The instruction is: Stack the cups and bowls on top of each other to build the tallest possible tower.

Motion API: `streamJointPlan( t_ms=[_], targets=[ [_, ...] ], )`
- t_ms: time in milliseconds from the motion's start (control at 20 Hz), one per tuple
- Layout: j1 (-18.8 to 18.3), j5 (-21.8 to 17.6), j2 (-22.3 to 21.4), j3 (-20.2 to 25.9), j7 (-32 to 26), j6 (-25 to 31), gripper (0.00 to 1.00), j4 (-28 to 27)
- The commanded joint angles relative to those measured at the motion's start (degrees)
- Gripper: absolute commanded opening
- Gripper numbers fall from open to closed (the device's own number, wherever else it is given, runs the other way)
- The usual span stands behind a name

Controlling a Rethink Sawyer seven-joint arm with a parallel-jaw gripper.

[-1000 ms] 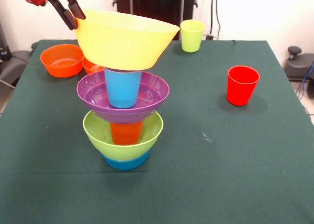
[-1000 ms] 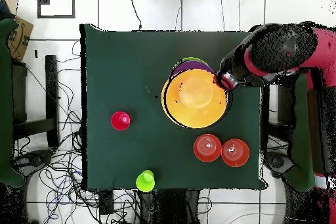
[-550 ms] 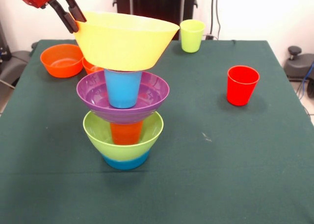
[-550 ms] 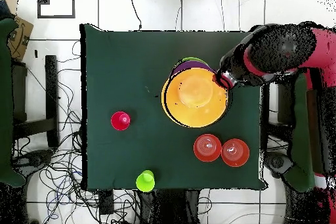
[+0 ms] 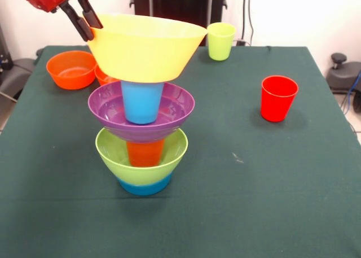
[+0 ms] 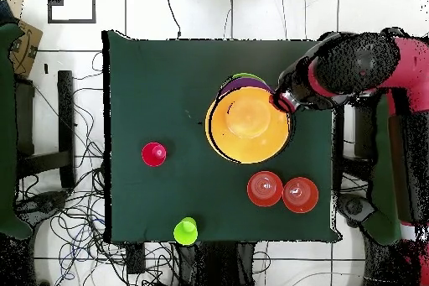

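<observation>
The gripper [image 5: 88, 25] is clamped on the rim of the yellow bowl [image 5: 145, 46], which sits beside it atop the tower [image 5: 142, 128], on the light blue cup [image 5: 141, 101] below.

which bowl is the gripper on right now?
The yellow bowl, the largest, topping the tower on the light blue cup. The gripper is at its rim; the two orange bowls sit unstacked.

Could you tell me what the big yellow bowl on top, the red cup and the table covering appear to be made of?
Yellow bowl: probably thin plastic, smooth with a soft sheen.
Red cup: likely the same moulded plastic, with an even, slightly glossy wall.
Table covering: looks like dark green cloth, matte, without reflections.
</observation>
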Motion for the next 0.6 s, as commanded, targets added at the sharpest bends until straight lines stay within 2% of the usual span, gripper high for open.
streamJointPlan(
  t_ms=[50, 600],
  targets=[
    [1.4, -2.2, -0.1, -5.0, -9.6, -3.4, 0.0, 3.3],
    [1.7, -3.0, 0.2, -5.3, -10.7, -4.7, 0.0, 3.2]
  ],
)
